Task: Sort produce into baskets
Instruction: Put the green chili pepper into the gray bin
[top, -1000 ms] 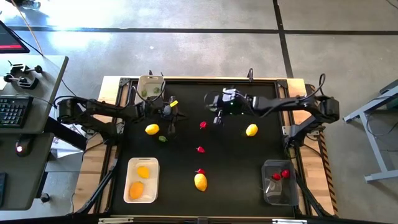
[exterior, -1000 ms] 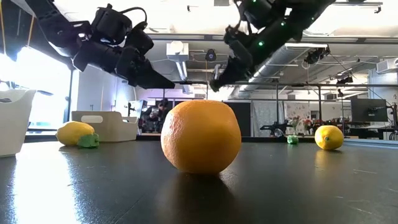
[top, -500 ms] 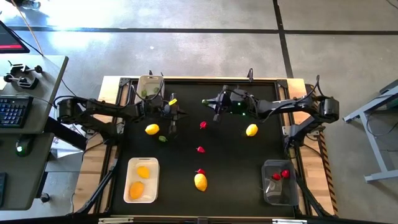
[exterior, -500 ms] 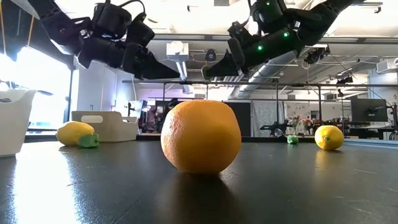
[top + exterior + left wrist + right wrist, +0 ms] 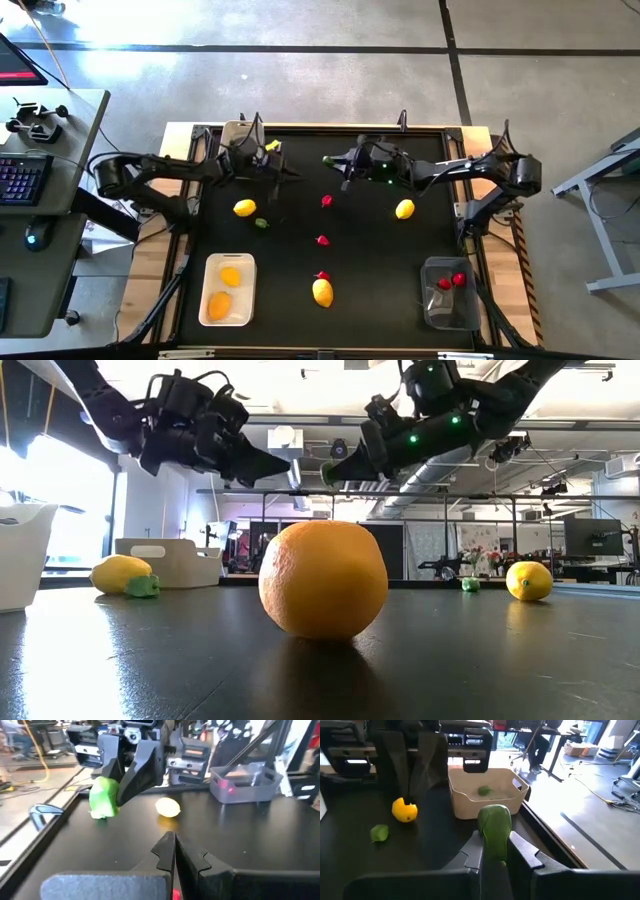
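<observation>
From above, the black desk (image 5: 380, 270) carries the beige tub (image 5: 238, 138) at its far left corner, and everything else is placed from it. The left pincer (image 5: 290, 173) hovers just beside the tub, toward the desk's middle. The right pincer (image 5: 330, 161) hangs a little farther along the far edge, holding a green piece (image 5: 327, 160). A lemon (image 5: 244, 208) and a small green piece (image 5: 261, 223) lie just in front of the tub. The white tray (image 5: 227, 290) with two orange ovals sits at the near edge on the tub's side. The clear bin (image 5: 449, 292) with red pieces stands at the corner diagonally opposite. Red pieces (image 5: 326, 201) and further lemons dot the open middle, with wide bare desk between them.

The level view alone shows height: both pincers hang well above the desk, over a large orange (image 5: 323, 579) in the foreground.

The left wrist view shows the left pincer's (image 5: 174, 851) fingers clenched together on nothing, and beyond them the other arm's green piece (image 5: 104, 797) held in the air.

The right wrist view shows the right pincer (image 5: 494, 851) grasping the green piece (image 5: 495, 830), pointing toward the tub (image 5: 487, 793), where one green piece (image 5: 483, 791) already lies.

No writing can be read.
</observation>
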### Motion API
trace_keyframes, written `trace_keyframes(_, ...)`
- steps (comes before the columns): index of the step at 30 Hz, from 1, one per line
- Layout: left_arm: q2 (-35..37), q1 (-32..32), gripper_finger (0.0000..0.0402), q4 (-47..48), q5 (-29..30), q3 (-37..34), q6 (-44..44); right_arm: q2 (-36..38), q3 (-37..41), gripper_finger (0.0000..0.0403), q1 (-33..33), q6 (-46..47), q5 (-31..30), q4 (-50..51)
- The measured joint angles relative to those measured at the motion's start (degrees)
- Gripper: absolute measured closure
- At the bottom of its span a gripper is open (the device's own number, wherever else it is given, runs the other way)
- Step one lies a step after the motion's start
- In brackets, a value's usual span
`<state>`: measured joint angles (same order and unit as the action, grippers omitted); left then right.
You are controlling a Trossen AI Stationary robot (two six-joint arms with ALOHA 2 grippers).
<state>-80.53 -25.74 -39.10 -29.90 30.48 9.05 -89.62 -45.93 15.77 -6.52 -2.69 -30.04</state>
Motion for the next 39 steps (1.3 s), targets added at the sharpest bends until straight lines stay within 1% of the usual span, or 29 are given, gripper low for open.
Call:
trace_keyframes(2, -1.01, -0.33, 0.0401, -0.50, -1.45, 0.00, 0.25, -1.05, 0.00, 0.0363, 0.02, -0.04, 1.38, -2.28)
trace_keyframes(7, -3.57, 0.07, 0.0401, -1.69, -1.52, 0.00, 1.50, -3.68, -0.07, 0.0363, 0.09, -0.15, 5.82, -8.58)
trace_keyframes(9, -4.22, 0.22, 0.0401, -2.01, -1.14, 0.00, 1.53, -4.18, -0.08, 0.0363, 0.09, -0.15, 6.30, -10.54)
trace_keyframes(13, -4.39, 0.27, 0.0393, -2.29, -1.11, -0.02, 1.55, -4.18, -0.11, 0.0363, 0.11, 0.02, 6.30, -11.22)
trace_keyframes(18, -4.35, 0.27, 0.0368, -3.34, -1.07, 0.00, 1.56, -4.18, -0.13, 0.0363, 0.11, 0.03, 6.33, -11.89)
trace_keyframes(25, -4.33, 1.11, 0.0319, -4.62, -0.89, -0.04, 1.63, -4.18, -0.13, 0.0363, -0.02, 0.04, 6.90, -11.85)
trace_keyframes(27, -4.33, 1.82, 0.0304, -4.67, -0.03, -0.04, 1.70, -4.18, -0.13, 0.0363, -0.04, 0.05, 8.66, -11.86)
trace_keyframes(33, -4.33, 4.20, 0.0271, -5.05, 8.63, -0.04, 3.53, -4.18, -0.13, 0.0363, -0.58, 0.04, 9.82, -11.82)
trace_keyframes(35, -4.33, 4.75, 0.0265, -5.71, 9.25, -0.04, 3.64, -4.18, -0.15, 0.0363, -0.95, -0.08, 9.80, -11.82)
trace_keyframes(39, -4.33, 5.74, 0.0263, -7.05, 8.62, -0.05, 3.23, -4.18, -0.15, 0.0363, -1.64, -1.34, 9.82, -11.97)
